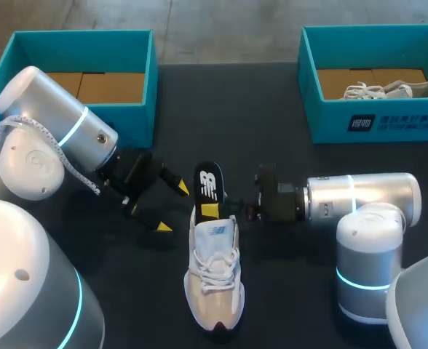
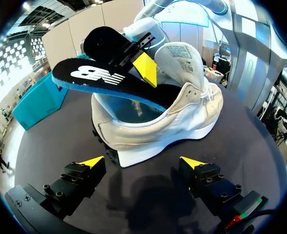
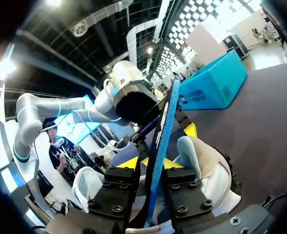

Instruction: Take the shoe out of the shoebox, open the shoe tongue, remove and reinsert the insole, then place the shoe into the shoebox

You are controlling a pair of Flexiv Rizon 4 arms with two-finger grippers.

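Glossy white arms with cyan light rings; black screw-studded claws, yellow tips.

One end of the insole is hidden inside the shoe.

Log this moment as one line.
step: insole handling | right hand: shut on insole, insole partly inside shoe | left hand: open, near shoe's heel | shoe: upright on table

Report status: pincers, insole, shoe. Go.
Left pincer open, clear of the shoe. Right pincer shut on insole, which sticks half out of the shoe. Shoe upright on table. Nothing between left pincer and shoe.
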